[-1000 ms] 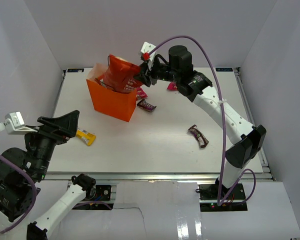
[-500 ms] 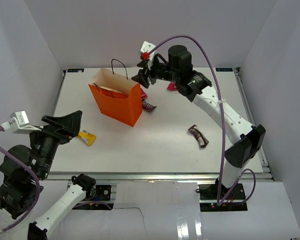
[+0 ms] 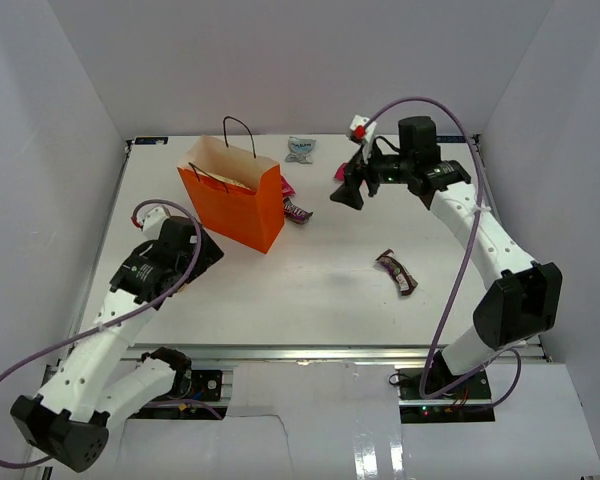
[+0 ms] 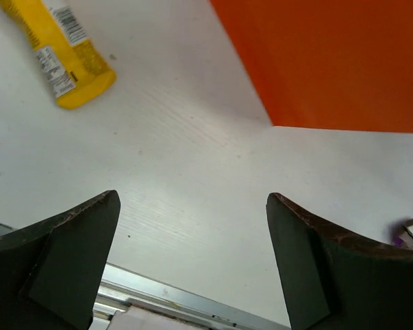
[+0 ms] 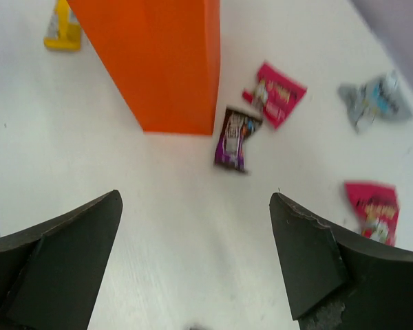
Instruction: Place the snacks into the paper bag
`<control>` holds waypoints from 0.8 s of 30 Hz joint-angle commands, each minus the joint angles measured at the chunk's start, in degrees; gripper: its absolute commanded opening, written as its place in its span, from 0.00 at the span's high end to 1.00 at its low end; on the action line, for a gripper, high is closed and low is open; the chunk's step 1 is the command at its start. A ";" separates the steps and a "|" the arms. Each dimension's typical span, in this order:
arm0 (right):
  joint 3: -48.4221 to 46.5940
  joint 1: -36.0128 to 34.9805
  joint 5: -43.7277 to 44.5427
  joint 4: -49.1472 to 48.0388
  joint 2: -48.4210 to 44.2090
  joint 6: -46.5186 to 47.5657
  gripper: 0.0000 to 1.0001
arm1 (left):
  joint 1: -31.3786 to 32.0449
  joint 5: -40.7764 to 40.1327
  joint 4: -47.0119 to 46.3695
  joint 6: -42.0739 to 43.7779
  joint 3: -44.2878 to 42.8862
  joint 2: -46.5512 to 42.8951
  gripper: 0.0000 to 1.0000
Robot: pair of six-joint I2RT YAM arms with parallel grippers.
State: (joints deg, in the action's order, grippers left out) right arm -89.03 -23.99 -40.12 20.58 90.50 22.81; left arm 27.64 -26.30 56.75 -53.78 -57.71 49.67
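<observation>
- with right gripper point(image 5: 195, 199) spread wide and empty, drop toward brown candy bar point(image 5: 234, 137), straddling its narrow width.
- avoid nudging paper bag point(image 3: 235, 210), upright to its left.
- with left gripper point(image 4: 191, 199), equally wide and empty, go for yellow packet point(image 4: 62, 51).
- inside the bag: cannot tell from here; loose outside: magenta packets point(image 5: 279, 93), pale blue packet point(image 5: 375, 100), brown bar point(image 3: 397, 272).

We read this as a robotics lab test cell: a bare white table point(image 3: 310, 290) boxed in by plain white walls point(image 3: 40, 140) at the left, top and right of the overhead frame. Along the bottom of that frame we see an aluminium rail point(image 3: 310, 353) with the arm bases point(image 3: 168, 366) bolted on. Exposed purple cable point(image 3: 420, 98) loops off the right arm point(image 3: 485, 230) at upper right.
</observation>
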 commanded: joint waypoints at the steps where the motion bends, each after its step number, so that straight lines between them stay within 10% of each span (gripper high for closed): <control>1: 6.31 4.55 -5.41 7.27 -4.62 5.04 0.07 | -7.57 7.53 -3.37 1.56 4.08 0.07 0.02; 8: 20.99 10.71 -6.73 9.48 -10.86 10.94 0.06 | -35.80 34.12 -16.14 11.76 14.38 8.41 0.03; 24: 29.35 15.20 -8.22 8.87 -15.88 12.79 0.05 | -44.16 16.46 -24.84 19.50 9.11 32.77 0.11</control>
State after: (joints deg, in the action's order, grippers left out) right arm -60.55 -9.32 -45.91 30.00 75.70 34.96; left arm -16.40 -4.51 34.89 -37.19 -45.67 83.26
